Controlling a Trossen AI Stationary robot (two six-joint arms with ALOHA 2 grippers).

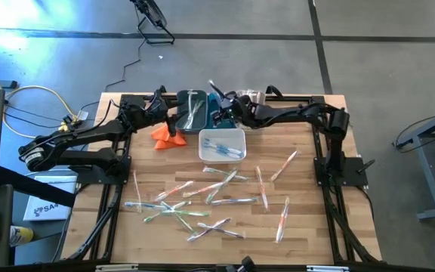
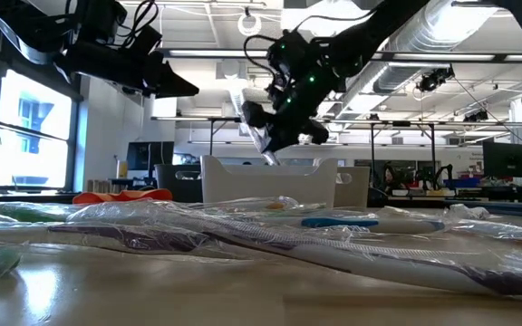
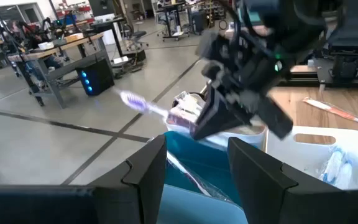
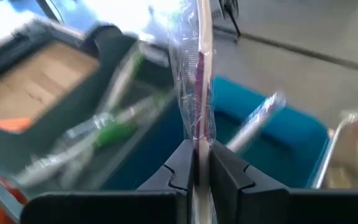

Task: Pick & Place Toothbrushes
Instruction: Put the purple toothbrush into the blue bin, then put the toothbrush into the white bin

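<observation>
Right claw poised with a wrapped toothbrush over the blue bin

The right claw (image 4: 202, 163) is pinched shut on a purple-handled toothbrush (image 4: 199, 68) in clear wrap, hanging above the blue bin (image 1: 219, 106), which sits just beside the white bin (image 1: 223, 158), on its far side. The brush's long axis runs outward from the claw, its head poking past the blue bin's far edge, so judging by that the next move is a short drop straight down. The left claw (image 3: 194, 165) waits with fingers partly open, just beyond the dark teal bin (image 1: 192, 109), farther from the held brush. Four bins stand in view. One brush is held; roughly fifteen to twenty toothbrushes (image 1: 202, 198) lie scattered on the bench (image 1: 308, 238) nearer than the white bin, overlapping too much for a firm count.
</observation>
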